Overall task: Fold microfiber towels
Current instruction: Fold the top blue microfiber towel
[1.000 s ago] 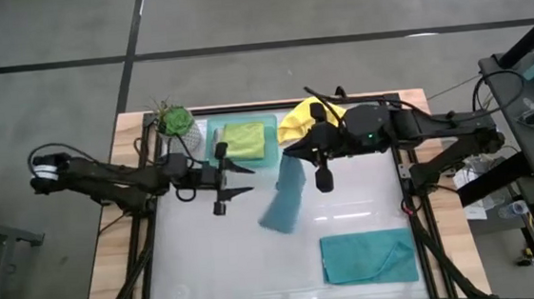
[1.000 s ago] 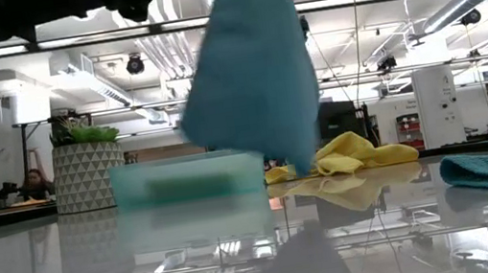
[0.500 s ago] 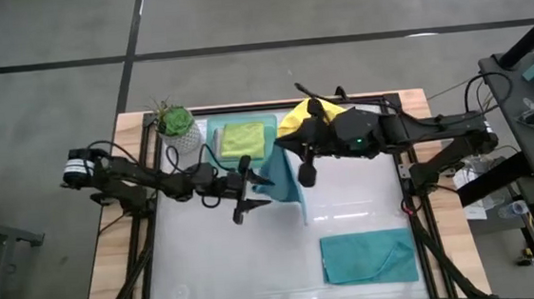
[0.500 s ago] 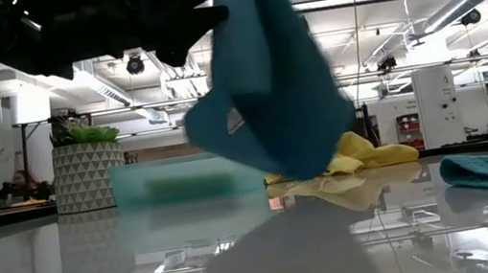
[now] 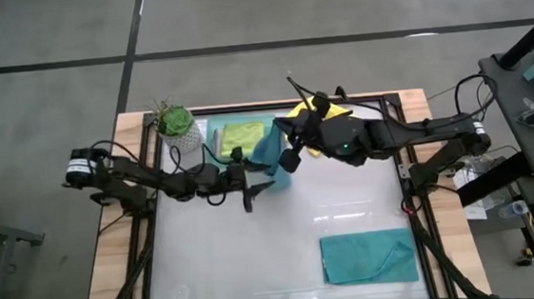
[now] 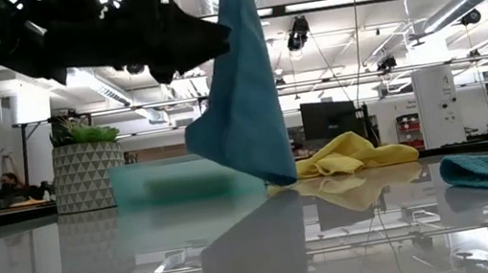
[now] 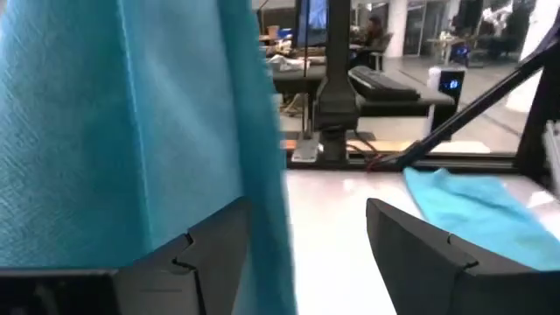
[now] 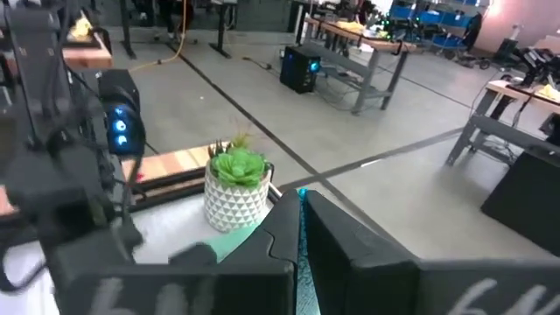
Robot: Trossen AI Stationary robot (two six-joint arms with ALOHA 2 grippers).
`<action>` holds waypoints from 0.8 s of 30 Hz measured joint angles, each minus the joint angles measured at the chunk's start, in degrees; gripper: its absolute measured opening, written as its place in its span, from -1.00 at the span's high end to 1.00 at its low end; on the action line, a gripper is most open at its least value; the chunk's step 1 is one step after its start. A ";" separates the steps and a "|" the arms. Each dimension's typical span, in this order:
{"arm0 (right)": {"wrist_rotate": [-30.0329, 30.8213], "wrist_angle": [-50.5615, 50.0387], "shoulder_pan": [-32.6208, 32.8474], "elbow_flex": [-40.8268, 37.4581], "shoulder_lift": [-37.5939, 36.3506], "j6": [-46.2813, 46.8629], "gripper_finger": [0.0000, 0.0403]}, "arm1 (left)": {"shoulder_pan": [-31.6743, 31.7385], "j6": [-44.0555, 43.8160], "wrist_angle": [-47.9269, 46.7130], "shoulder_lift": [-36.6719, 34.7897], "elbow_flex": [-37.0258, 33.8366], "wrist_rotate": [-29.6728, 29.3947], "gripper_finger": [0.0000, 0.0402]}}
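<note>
Right tool (image 5: 285, 160) pinches a hanging teal towel (image 6: 242, 88) — left tool (image 5: 257, 187) half open (beside it).

I can read no text, label, brand, number or sign anywhere in my views. The screens in the room behind the table show only glow, no characters I can make out.
</note>
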 joint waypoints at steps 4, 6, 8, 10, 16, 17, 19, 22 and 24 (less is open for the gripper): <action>0.00 0.37 0.00 0.00 -0.02 0.07 0.96 | -0.17 0.37 0.03 3.70 0.49 1.88 -0.08; 0.01 0.47 0.00 0.00 -0.02 0.12 0.96 | -0.04 0.32 0.62 6.39 0.93 -0.29 -0.08; 0.02 0.59 0.00 0.00 -0.02 0.69 0.96 | 0.01 0.27 3.47 9.79 2.13 -0.88 -0.08; 0.02 0.79 0.00 0.00 -0.02 0.73 0.96 | -0.04 -0.37 6.44 12.40 3.09 -0.42 -0.08; 0.02 1.22 0.00 0.00 -0.09 1.11 0.96 | -0.19 -2.80 6.48 18.61 6.68 2.21 -0.08; 0.02 1.35 0.00 0.00 -0.09 1.11 0.96 | -0.41 -3.27 6.14 19.06 6.62 3.51 -0.07; 0.04 1.35 0.00 0.00 -0.13 0.88 0.96 | -0.79 -4.45 5.75 20.00 6.88 6.56 -0.04; 0.04 1.10 0.00 0.00 -0.15 0.76 0.96 | -1.46 -4.99 1.33 19.84 6.23 7.55 0.08; 0.04 0.75 0.00 0.00 -0.17 0.63 0.96 | -1.88 -4.42 -0.98 18.82 5.41 7.46 0.23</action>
